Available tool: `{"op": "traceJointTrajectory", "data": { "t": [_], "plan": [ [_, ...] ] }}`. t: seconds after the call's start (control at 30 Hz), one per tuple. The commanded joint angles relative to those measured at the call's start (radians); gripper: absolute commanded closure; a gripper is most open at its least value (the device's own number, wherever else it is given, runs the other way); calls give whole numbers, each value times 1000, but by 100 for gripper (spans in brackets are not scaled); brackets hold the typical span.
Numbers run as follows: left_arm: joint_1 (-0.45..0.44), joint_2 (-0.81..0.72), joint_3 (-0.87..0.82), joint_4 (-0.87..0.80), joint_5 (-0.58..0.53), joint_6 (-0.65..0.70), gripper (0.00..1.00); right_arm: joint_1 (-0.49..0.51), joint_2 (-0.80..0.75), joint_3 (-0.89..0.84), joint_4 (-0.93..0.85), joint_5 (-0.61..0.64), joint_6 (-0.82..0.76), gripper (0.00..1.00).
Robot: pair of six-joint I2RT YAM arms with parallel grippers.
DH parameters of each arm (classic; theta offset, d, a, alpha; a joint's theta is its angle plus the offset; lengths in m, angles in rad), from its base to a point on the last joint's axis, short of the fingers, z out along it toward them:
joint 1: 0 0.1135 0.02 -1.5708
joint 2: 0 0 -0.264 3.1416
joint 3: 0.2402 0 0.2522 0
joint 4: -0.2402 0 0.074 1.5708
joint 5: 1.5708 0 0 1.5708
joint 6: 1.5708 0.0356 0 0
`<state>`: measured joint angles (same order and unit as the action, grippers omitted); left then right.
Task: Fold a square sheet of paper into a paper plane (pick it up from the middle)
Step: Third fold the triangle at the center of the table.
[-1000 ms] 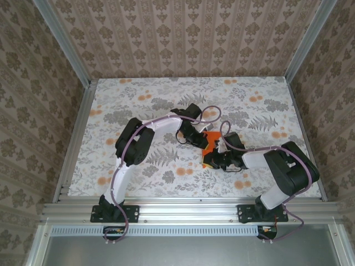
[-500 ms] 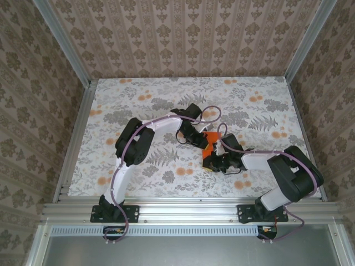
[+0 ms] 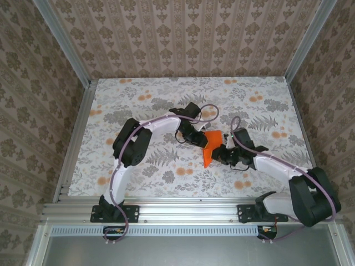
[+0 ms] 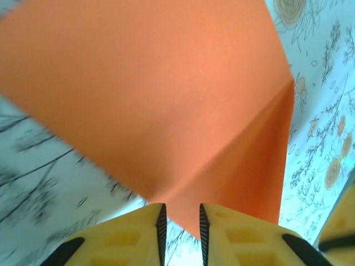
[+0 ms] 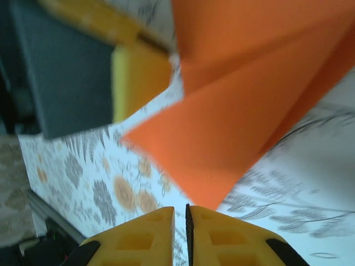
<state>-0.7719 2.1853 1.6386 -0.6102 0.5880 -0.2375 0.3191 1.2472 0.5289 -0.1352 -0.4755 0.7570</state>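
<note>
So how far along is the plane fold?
Done: the orange paper carries creases and overlapping flaps, tapering to a point. In hand: the left gripper, jaws slightly apart, and the right gripper, jaws nearly closed, both sit at its edges. To do: it isn't a narrow dart yet, so more folds remain.

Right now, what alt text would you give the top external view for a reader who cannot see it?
A folded bright orange sheet of paper sits at the middle of a floral-print table, between two robot arms reaching in from the near edge. The left hand is at its left edge, the right hand at its right side.
</note>
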Motion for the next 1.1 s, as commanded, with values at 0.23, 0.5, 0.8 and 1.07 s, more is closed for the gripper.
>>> {"op": "traceJointTrajectory", "data": {
  "t": [0.23, 0.5, 0.8, 1.07],
  "plan": [
    [-10, -303, -171, 110, -139, -156, 82, -83, 134, 91, 75, -85, -6, 85],
    [-153, -271, -155, 74, -162, -150, 91, -86, 336, 195, 65, -75, -38, 87],
    [-214, -97, -64, 61, -224, -177, 96, -87, 444, 218, 36, -34, -76, 88],
    [-216, -70, -133, 138, -195, -212, 97, -95, 481, 202, 61, -49, -79, 88]
  ]
}}
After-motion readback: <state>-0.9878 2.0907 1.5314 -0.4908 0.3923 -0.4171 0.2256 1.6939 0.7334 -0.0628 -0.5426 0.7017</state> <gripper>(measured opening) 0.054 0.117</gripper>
